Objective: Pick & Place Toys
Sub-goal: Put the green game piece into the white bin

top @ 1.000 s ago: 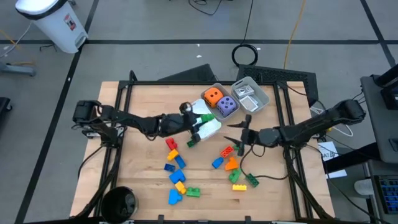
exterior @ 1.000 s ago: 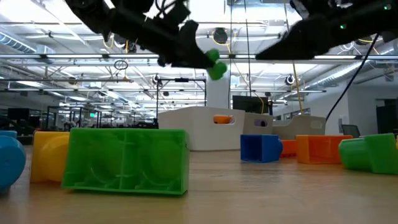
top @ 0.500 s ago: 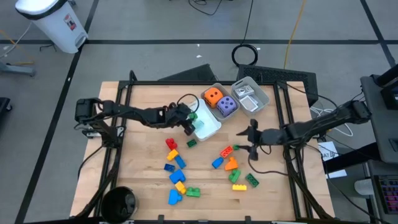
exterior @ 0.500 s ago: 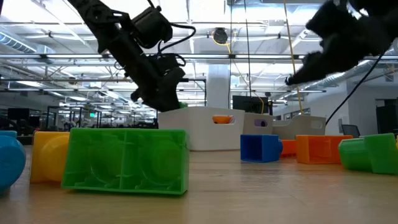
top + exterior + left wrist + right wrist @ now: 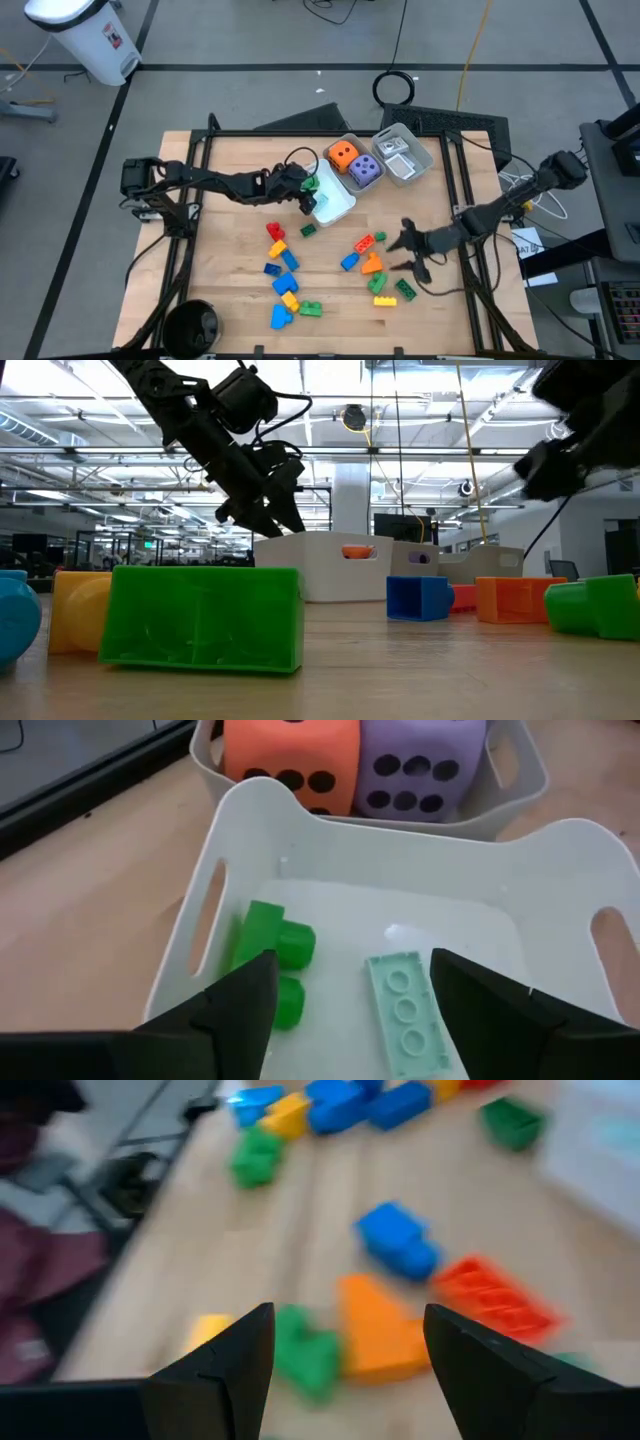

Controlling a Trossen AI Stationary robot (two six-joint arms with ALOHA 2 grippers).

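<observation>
My left gripper [image 5: 306, 192] is open over the left end of the white tray [image 5: 340, 208]. In the left wrist view its fingers [image 5: 350, 970] stand above a green brick [image 5: 272, 952] and a pale green plate [image 5: 404, 1010] that lie on the tray floor. The orange die [image 5: 343, 154] and the purple die [image 5: 365, 170] sit in the grey tray behind. My right gripper [image 5: 408, 252] is open and empty, just right of a cluster of bricks. Its wrist view [image 5: 350, 1315] looks onto an orange brick [image 5: 378, 1332], a blue brick [image 5: 398, 1240] and a red brick [image 5: 492, 1296].
More bricks lie in a row from a red one [image 5: 275, 232] down to a blue one [image 5: 282, 316] near the front edge. A small green brick [image 5: 308, 231] lies below the white tray. A grey tray [image 5: 404, 154] with white cards stands far right. A black cable [image 5: 440, 288] trails by the right gripper.
My left gripper has come down toward the white tray's left end and let go of the green brick, which now lies in the tray. My right gripper has gone toward the table's near edge and a little right, staying open.
</observation>
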